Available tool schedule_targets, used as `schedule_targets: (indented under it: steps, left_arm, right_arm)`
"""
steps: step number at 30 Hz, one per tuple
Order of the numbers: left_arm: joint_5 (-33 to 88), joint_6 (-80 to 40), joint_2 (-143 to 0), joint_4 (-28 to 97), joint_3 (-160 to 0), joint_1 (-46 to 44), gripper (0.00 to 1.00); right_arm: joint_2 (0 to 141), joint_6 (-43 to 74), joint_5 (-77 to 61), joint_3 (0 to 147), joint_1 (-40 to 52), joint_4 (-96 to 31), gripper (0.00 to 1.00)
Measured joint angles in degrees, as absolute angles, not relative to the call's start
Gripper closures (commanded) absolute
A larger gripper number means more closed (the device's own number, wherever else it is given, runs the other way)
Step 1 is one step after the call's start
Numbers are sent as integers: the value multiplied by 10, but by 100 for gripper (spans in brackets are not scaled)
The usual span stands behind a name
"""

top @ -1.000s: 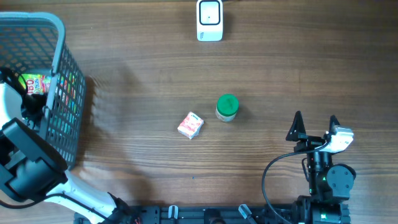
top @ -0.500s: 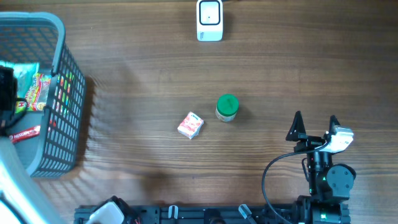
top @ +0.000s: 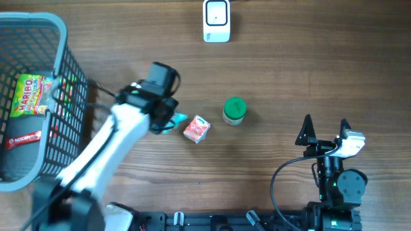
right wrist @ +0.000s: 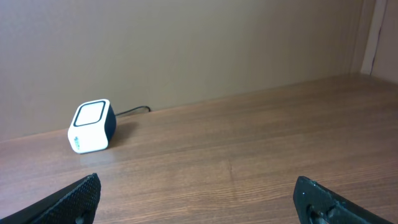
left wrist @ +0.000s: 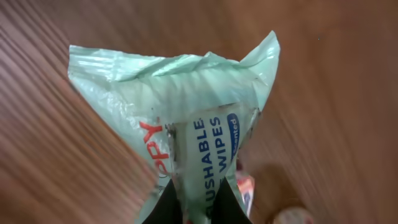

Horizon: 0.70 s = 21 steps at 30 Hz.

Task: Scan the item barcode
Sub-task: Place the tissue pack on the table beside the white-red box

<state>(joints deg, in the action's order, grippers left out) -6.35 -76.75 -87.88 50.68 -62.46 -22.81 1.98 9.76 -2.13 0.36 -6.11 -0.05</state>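
Note:
A pale green pack of flushable wipes [left wrist: 186, 112] hangs in my left gripper [left wrist: 196, 205], whose two black fingers are shut on its lower end. In the overhead view that gripper [top: 168, 120] is over the table's middle left, with a corner of the pack [top: 178, 120] showing beside it. No barcode shows on the pack's visible face. The white scanner [top: 216, 20] stands at the far edge of the table, and the right wrist view shows the scanner [right wrist: 92, 126] too. My right gripper [top: 325, 131] rests open at the near right, nothing between its fingers.
A small pink-and-white carton [top: 196, 129] lies just right of the left gripper, and a green-lidded jar [top: 234, 110] stands beyond it. The grey basket [top: 64, 38] at the left holds a Haribo bag [top: 29, 94] and a red-labelled packet [top: 22, 138].
My left gripper shut on the wipes pack in the basket, and the arm swung right with it, out over the table. The right arm has not moved.

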Motion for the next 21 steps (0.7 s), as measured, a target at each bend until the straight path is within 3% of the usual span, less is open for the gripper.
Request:
schedule_targets:
  steps: [2, 3, 4, 5, 6, 8, 11, 15, 18, 21]
  left_arm:
    - [-65, -854, -939, 477, -619, -251, 96]
    - [-66, -917, -966, 465, -618, -259, 89]
    - [-66, -966, -978, 464, -618, -261, 45]
    - [-66, -1031, -984, 464, -617, -261, 17]
    - [-66, -1059, -984, 459, -617, -261, 8]
    - [-58, -1106, -977, 440, -618, -257, 6]
    - [-47, -1077, -929, 441, -655, -243, 0]
    - [-86, -841, -791, 463, -844, -240, 0]
    - [-299, -634, -694, 474, -919, -237, 0]
    - [-496, -607, -644, 546, -926, -157, 0]
  right_arm:
    - [20, 98, -21, 4, -61, -1, 0]
    - [20, 98, -21, 4, -61, -1, 0]
    - [20, 98, -21, 4, -61, -1, 0]
    - [20, 98, -21, 4, -61, -1, 0]
    - [20, 98, -21, 4, -61, -1, 0]
    - [20, 98, -21, 4, -61, -1, 0]
    - [20, 98, -21, 4, -61, -1, 0]
    - [20, 98, -21, 4, -61, -1, 0]
    - [20, 98, -21, 4, -61, 0, 0]
    - [20, 98, -21, 4, -61, -1, 0]
